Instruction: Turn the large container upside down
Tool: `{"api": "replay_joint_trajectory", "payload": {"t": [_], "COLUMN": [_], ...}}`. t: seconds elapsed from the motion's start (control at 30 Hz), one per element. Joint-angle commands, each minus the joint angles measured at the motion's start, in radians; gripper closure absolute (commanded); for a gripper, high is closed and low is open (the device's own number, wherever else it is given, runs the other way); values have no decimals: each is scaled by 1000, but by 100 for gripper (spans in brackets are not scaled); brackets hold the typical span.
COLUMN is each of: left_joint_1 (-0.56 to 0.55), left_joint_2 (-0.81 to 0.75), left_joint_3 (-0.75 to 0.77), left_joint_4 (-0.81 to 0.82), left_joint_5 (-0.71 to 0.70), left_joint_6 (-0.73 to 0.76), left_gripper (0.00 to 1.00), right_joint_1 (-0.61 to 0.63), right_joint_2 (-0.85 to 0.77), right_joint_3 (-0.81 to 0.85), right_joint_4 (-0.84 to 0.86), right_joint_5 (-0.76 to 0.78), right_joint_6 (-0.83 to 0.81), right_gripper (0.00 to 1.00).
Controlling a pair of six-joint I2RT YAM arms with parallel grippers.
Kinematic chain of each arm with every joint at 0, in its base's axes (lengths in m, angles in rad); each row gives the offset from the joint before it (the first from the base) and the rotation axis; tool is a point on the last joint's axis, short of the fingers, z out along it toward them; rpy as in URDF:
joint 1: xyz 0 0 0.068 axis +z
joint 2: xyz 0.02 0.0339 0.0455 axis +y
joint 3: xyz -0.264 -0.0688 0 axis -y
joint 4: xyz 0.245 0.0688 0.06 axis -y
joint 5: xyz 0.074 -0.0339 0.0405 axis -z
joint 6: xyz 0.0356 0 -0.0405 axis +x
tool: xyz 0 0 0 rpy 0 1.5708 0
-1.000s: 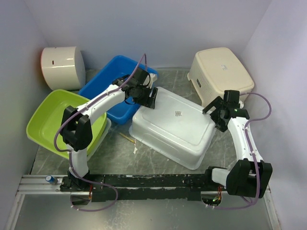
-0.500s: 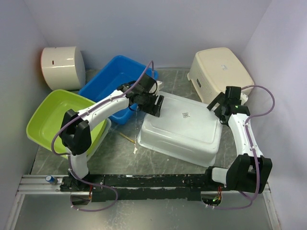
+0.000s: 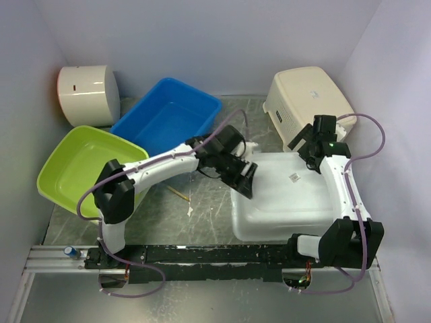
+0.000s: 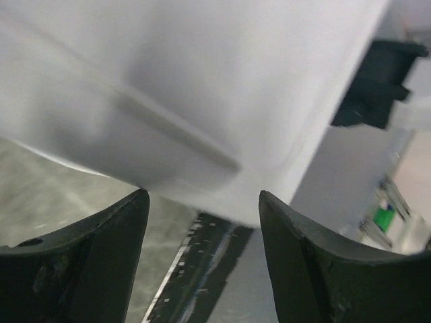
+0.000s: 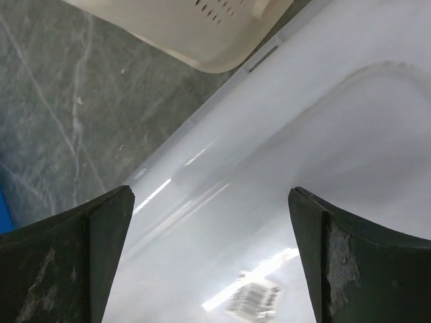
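From above, the table [image 3: 209,208] is grey stone-look sheet with pale veins, shut in by plain pale lilac walls [image 3: 222,40] at the back and both sides. A black rail [image 3: 215,254] runs along the near edge.

The container [image 3: 283,202] lies right of centre with its base up, and the basket [image 3: 310,101] stands just behind it. The blue tub [image 3: 168,121] and green tub [image 3: 81,168] sit to the left. A white box [image 3: 87,94] with a red spot on its left end stands in the back left corner, and a thin stick [image 3: 178,194] lies on the bare stone.

The left gripper [image 3: 244,183] is at the container's left edge. The right gripper [image 3: 304,151] hangs over its back right corner. A small label [image 3: 295,177] on the base is too small to read, and so is a mark on the basket's top.

In the left wrist view, the left gripper [image 4: 202,195] has its fingers [image 4: 108,242] spread with nothing between them. The container's [image 4: 168,81] glossy wall fills the view just beyond, blurred. Grey table [image 4: 60,195] shows below it. No writing can be seen.

In the right wrist view, the right gripper [image 5: 210,195] stands wide apart above the container's [image 5: 303,134] base and grips nothing. The label [image 5: 252,299] shows dark print, blurred past reading. The basket's [image 5: 195,27] perforated edge is at the top, beside veined table [image 5: 67,114].
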Motion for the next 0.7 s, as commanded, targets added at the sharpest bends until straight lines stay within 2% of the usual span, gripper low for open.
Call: {"api": "replay_joint_trajectory", "payload": {"t": [0.0,0.33,0.57,0.67], "left_joint_1": [-55,-61,-61,-54], "left_joint_2": [15,18,-38,-98], "left_joint_3": [0,15,79,60], "left_joint_4": [167,148,44,24], "left_joint_5": [205,149,-21,-108], "left_joint_6": [-63,-62,29,86], "left_gripper": [24,24,22,20], "right_joint_1": [9,9,9,9], "right_joint_2": [-2,-62,-97,-73], "right_joint_3": [30,64,95,99], "right_joint_4": [-53,-7,110,177], "right_joint_5": [-95,-146,-156,-131], "right_joint_6": [29,-8,-86,-107], "right_gripper": [0,0,0,0]}}
